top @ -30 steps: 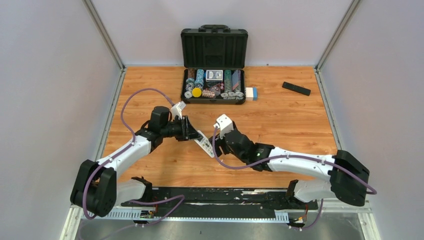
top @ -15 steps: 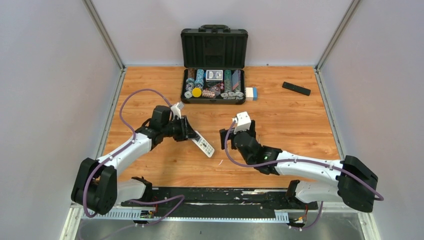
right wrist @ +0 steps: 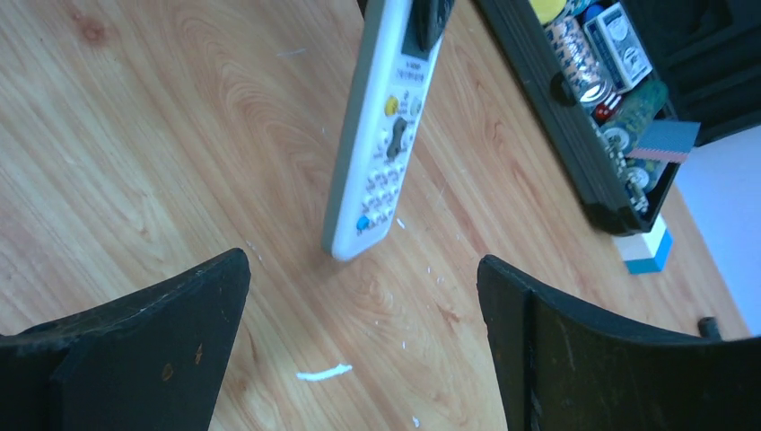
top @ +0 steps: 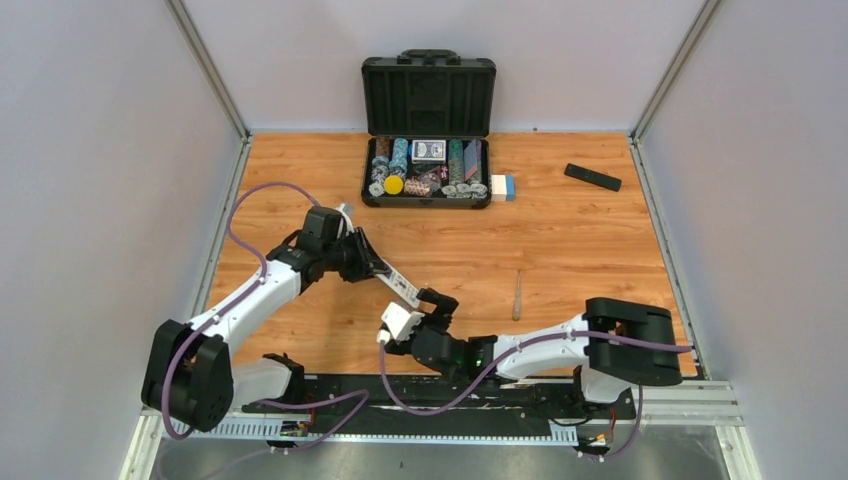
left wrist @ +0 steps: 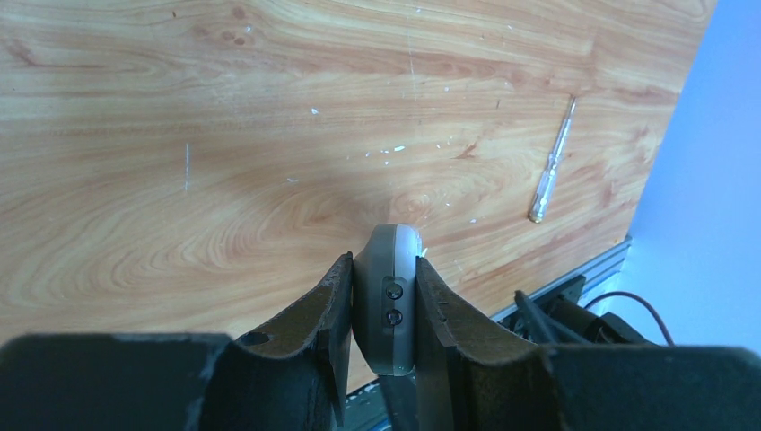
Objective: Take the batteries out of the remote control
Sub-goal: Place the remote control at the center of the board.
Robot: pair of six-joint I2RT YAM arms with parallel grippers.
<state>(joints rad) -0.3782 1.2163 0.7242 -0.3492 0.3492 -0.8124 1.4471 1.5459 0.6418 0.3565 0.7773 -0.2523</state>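
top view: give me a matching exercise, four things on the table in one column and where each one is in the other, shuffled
1 white remote
2 black remote
3 screwdriver
4 blue and white box

a beside the open case
b far right of the table
c clamped in the left claw
d lying alone, right of centre

Pairs: 1-c, 2-b, 3-d, 4-a

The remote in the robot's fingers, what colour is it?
Mostly white, with a grey edge. The remote shows best in the right wrist view.
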